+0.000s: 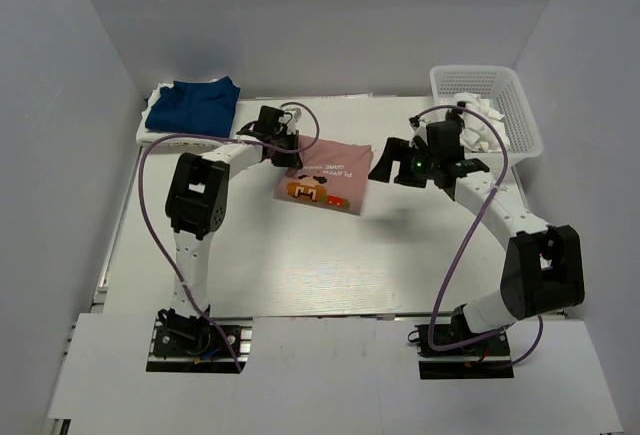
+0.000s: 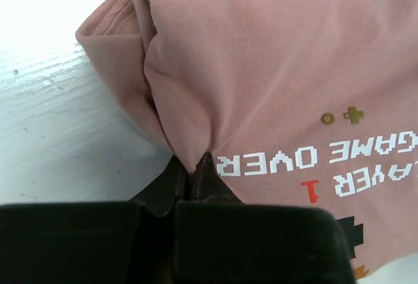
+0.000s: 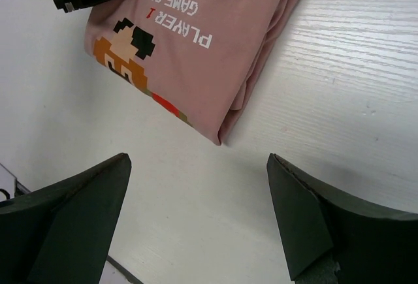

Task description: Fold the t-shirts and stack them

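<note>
The dusty-pink t-shirt [image 1: 325, 179] lies folded into a small rectangle on the table, its orange-brown pixel graphic face up. My left gripper [image 1: 283, 151] is shut on its left edge; in the left wrist view the cloth [image 2: 274, 68] bunches into the closed fingertips [image 2: 206, 166]. My right gripper [image 1: 388, 163] is open and empty just right of the shirt; its view shows the shirt's corner [image 3: 196, 55] beyond the spread fingers [image 3: 294, 212]. A folded navy blue t-shirt [image 1: 197, 105] lies at the back left. White cloth [image 1: 480, 120] lies in the basket.
A white mesh basket [image 1: 490, 90] stands at the back right. White walls close in the table on the left, back and right. The navy shirt rests on a white sheet [image 1: 150, 127] by the left wall.
</note>
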Robot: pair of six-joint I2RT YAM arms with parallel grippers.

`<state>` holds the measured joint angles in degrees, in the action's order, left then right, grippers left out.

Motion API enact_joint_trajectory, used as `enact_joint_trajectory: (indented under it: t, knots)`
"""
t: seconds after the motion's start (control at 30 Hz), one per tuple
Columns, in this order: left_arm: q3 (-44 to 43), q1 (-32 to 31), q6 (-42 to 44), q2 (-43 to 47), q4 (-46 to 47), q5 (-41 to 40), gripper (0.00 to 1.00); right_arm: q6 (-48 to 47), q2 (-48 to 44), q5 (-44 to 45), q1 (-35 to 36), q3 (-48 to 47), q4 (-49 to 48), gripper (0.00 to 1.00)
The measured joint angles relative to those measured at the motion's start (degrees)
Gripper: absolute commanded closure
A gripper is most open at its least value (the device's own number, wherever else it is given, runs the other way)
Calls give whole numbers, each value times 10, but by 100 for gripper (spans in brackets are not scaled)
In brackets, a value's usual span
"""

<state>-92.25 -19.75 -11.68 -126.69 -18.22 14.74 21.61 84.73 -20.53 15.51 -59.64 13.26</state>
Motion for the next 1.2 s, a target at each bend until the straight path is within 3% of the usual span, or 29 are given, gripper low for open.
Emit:
enact_joint_trajectory:
  t: [0.13,0.33,0.43,0.67,1.2]
  knots:
    - [-30,0,10,-10,-35,-9,100,0,-21,27,0,5,3,10]
    - [-53,-8,55,-3,-89,-104,100,0,-35,85,0,14,12,10]
    - [-32,-7,103,27,-97,-177,100,0,-29,116,-1,14,29,10]
    - [-15,14,218,112,-100,-265,100,0,8,128,-1,13,35,10]
    - [-195,90,323,101,-129,-271,100,-8,96,110,-1,-58,55,10]
